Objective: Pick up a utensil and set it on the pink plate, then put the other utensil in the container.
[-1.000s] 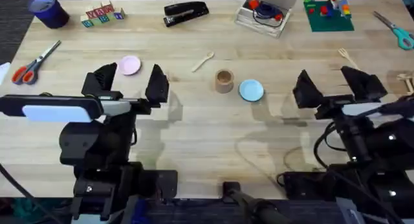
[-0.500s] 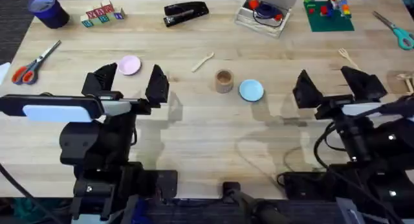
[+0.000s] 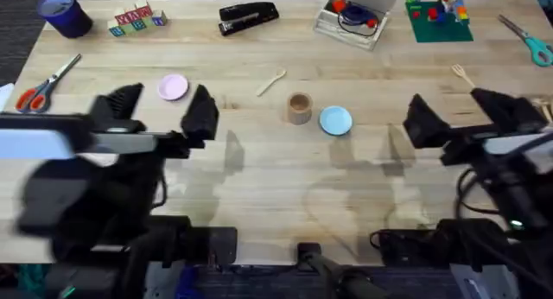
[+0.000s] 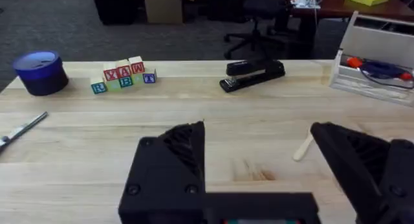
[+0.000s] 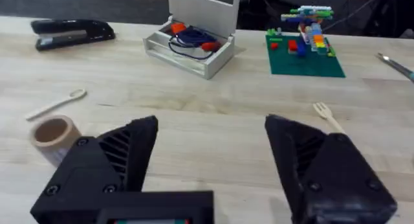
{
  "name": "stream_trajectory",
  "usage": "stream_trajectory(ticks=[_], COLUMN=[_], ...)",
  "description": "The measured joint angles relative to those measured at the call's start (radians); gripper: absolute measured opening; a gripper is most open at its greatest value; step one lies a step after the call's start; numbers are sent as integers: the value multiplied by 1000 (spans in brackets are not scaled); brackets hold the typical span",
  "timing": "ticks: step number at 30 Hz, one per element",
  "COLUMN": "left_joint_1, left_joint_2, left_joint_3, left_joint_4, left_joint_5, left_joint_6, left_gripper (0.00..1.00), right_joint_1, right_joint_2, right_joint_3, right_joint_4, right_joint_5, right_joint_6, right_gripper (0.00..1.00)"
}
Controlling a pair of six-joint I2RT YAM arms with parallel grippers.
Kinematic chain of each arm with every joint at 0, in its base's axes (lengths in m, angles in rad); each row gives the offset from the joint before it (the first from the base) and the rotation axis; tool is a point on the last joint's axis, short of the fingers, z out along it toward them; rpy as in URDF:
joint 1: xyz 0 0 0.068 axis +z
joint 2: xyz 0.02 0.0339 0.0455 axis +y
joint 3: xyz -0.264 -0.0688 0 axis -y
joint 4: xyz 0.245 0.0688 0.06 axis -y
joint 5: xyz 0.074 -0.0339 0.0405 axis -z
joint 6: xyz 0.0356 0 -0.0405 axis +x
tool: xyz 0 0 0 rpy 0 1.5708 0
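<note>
The wooden spoon (image 3: pixel 271 81) lies behind the table's middle; the right wrist view shows the spoon (image 5: pixel 55 104) too, and in the left wrist view its handle tip (image 4: pixel 303 148) peeks past the right finger. The pink plate (image 3: pixel 173 87) sits at the left, just beyond my left gripper (image 3: pixel 161 111), which is open and empty (image 4: pixel 259 159). The fork (image 3: pixel 464 74) lies at the right, just beyond my open, empty right gripper (image 3: pixel 467 117); just past its right finger the fork (image 5: pixel 326 115) shows ahead. The tan cup-shaped container (image 3: pixel 299 108) stands in the middle, also seen from the right wrist (image 5: pixel 53 134).
A light-blue dish (image 3: pixel 335 120) sits right of the cup. Along the back are a blue roll (image 3: pixel 59 14), letter blocks (image 3: pixel 136 21), a stapler (image 3: pixel 248 17), a white box (image 3: pixel 350 21) and a green brick plate (image 3: pixel 439 21). Scissors lie at the left (image 3: pixel 41 87) and right (image 3: pixel 527 40) edges.
Both arms have shifted and blurred: the left gripper moved slightly left and nearer the camera, the right gripper moved right. Both stay open; nothing on the table moved.
</note>
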Motion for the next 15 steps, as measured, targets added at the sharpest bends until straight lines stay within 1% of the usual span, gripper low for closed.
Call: stream_trajectory(ticks=[5, 10, 15], left_joint_1=[0, 0, 0], left_joint_2=[90, 264, 463], left_joint_3=[235, 454, 666], left_joint_4=[-190, -357, -527], left_joint_5=[0, 5, 30], left_joint_6=[-6, -10, -11], left_gripper=[993, 993, 992], right_joint_1=[0, 0, 0], right_joint_2=[93, 229, 391], right_joint_3=[210, 412, 594], right_joint_4=[-163, -313, -451], right_joint_5=[0, 0, 0], right_joint_6=[-2, -4, -4], right_gripper=[995, 995, 995])
